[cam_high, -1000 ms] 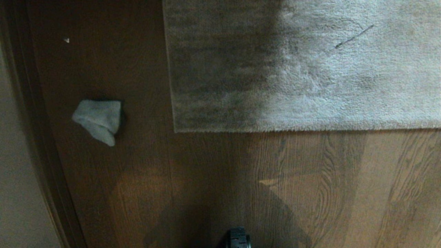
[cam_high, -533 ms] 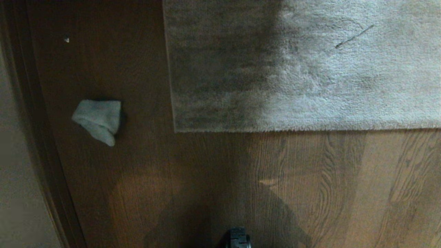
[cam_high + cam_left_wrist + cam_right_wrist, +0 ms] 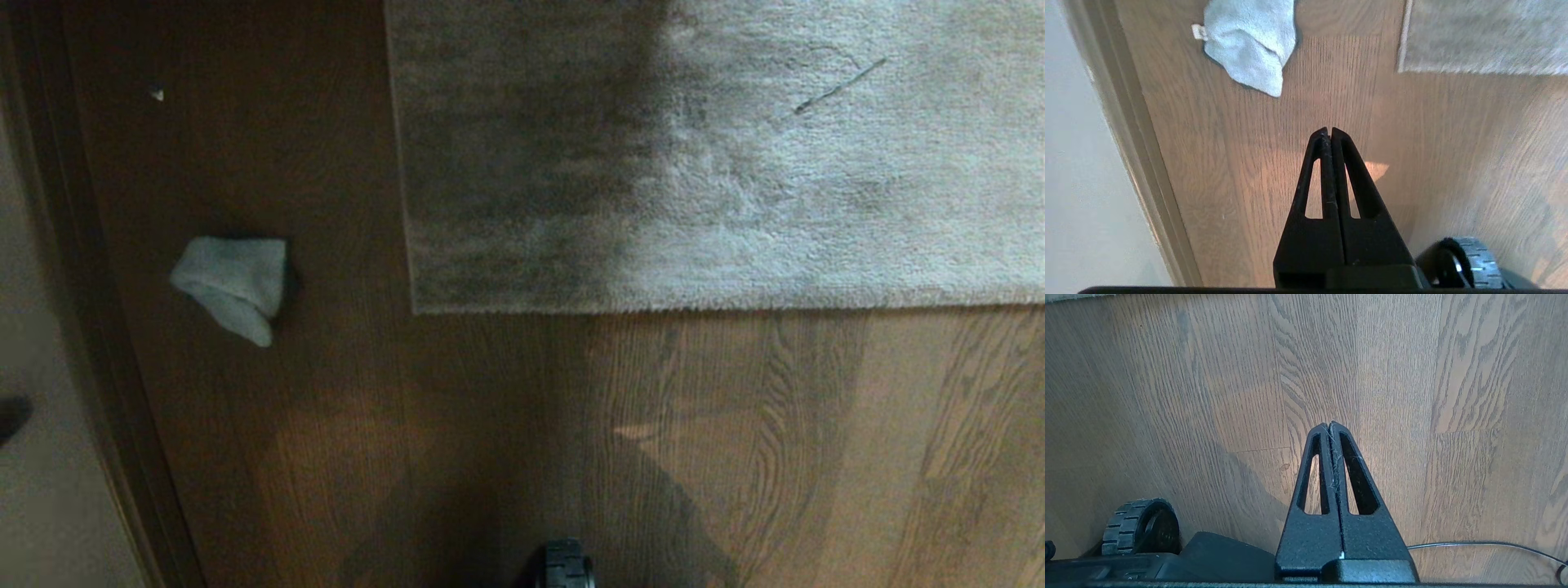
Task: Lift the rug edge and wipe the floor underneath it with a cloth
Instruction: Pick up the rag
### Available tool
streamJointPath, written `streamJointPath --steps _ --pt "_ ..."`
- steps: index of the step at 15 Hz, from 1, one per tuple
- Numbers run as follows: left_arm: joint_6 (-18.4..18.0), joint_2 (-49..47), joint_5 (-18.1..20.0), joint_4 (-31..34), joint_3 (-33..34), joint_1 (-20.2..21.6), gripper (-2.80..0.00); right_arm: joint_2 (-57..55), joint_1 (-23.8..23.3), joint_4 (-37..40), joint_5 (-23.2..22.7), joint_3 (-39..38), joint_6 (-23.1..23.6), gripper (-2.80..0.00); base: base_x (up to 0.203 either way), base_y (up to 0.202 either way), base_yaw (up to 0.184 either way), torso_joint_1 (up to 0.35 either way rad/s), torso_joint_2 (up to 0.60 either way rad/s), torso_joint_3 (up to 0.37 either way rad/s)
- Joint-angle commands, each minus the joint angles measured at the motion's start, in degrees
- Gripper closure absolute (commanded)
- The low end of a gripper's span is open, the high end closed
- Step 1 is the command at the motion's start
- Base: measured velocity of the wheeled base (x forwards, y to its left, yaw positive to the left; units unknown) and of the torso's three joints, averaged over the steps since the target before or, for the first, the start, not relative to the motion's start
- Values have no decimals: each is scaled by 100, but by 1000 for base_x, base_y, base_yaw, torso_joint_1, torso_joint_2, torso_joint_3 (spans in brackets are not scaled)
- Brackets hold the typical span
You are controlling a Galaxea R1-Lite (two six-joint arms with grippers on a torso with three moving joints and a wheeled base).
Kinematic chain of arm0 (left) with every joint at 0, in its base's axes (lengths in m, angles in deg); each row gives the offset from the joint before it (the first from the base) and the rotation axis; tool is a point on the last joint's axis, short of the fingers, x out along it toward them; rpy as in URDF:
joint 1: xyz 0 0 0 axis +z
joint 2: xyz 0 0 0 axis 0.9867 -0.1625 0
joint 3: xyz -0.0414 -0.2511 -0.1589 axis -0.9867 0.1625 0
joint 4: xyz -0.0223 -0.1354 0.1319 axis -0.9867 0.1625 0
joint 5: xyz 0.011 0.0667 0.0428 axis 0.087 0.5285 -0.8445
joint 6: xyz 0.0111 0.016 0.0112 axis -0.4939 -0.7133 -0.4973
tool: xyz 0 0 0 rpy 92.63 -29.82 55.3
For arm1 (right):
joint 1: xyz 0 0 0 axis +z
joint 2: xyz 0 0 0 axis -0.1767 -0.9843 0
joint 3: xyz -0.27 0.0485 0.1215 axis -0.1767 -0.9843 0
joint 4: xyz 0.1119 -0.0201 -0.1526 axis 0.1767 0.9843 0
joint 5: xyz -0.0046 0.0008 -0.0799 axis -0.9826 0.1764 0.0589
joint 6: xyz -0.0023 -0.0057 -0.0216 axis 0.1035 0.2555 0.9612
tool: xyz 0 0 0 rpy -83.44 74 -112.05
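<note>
The left gripper [image 3: 1327,131], its two black fingers pressed together on nothing, hangs above the floor [image 3: 1237,163] with the cloth [image 3: 1251,43] lying ahead of its tips and well apart from them; in the head view only a dark tip shows at the far left border. The right gripper [image 3: 1332,424], likewise clenched and empty, hangs over bare planks, near a black ribbed wheel [image 3: 1133,526] of the robot's base and a thin black cable [image 3: 1486,542]. Seen from the head camera, the pale crumpled cloth [image 3: 233,286] rests on the dark wood floor [image 3: 490,441] between a brown baseboard [image 3: 98,327] and the shaggy grey-beige rug [image 3: 735,147]. The rug edge [image 3: 735,309] lies flat on the planks, and the cloth is clear of the rug's corner.
</note>
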Motion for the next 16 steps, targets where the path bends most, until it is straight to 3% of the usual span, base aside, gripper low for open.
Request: streamJointPath --steps 1,5,9,10,13,16 --pt "-71 -519 2 -174 6 0 0 2 2 0 2 0 -1 0 0 0 0 0 0 0" --pt "-366 -1217 5 -443 6 -82 0 2 2 0 2 0 -1 0 0 0 0 0 0 0" --pt "-456 -2246 -83 -1584 36 -198 0 2 2 0 2 0 -1 0 0 0 0 0 0 0" --pt "-474 -2481 -125 -1874 25 -124 -280 2 2 0 2 0 -1 0 0 0 0 0 0 0" --pt "-707 -2981 -197 -2652 -69 256 -280 2 2 0 2 0 -1 0 0 0 0 0 0 0" --pt "-737 -3206 -198 -2693 -204 650 -280 2 2 0 2 0 -1 0 0 0 0 0 0 0"
